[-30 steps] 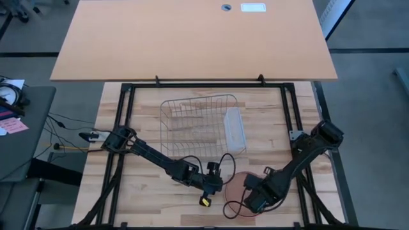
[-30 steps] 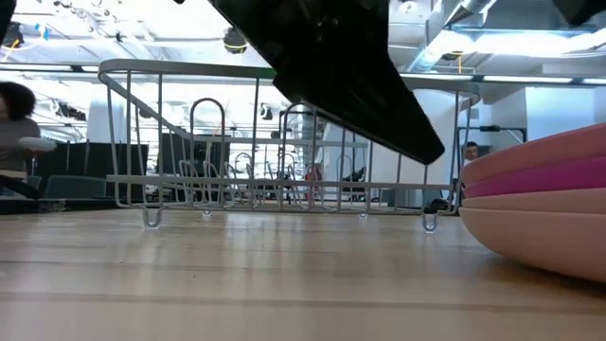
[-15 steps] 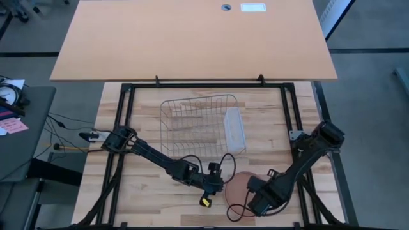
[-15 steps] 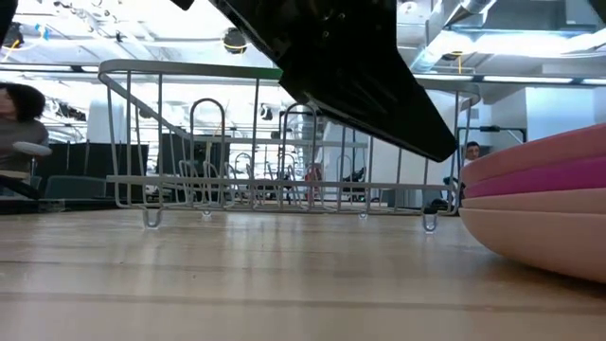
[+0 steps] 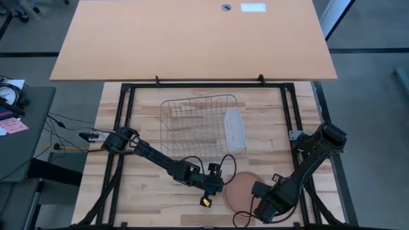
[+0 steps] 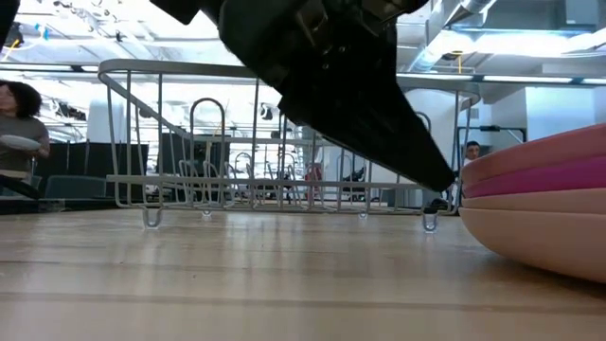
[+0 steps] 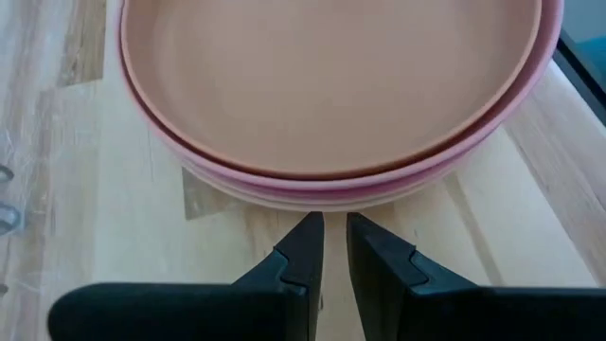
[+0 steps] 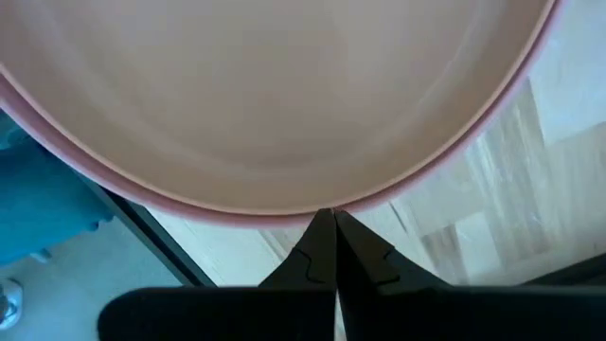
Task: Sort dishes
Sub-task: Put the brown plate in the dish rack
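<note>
Pale wooden table [image 5: 147,191] underfoot, black frame rails along its sides, bare boards across the near left. Near edge, right of centre: stack of plates [image 5: 241,190], salmon-orange on top, pale pink and magenta rims layered beneath in the low view [image 6: 540,204].

Right gripper [image 8: 333,248] at the near right of the stack, fingers pressed together with no gap, holding nothing, tips just at the top plate's rim; touching or not, cannot tell. Table edge and floor right beside it in the wrist view, so little room on that side.

Left gripper [image 7: 334,251] at the stack's left side, low over the boards, fingers [image 7: 305,248] a narrow slit apart, clamped on nothing, tips just short of the lowest rim and pointed at it. Small yellow-tagged part on this arm near the front edge.

Farther back, mid-table: wire rack [image 5: 195,122] standing square, with a translucent tub [image 5: 234,130] along its right side. Open boards between rack and stack, and to the rack's left.

Beyond the rack, a large orange tabletop [image 5: 192,38]. Far off in the low view, a person [image 6: 19,118] at the left of the room.
</note>
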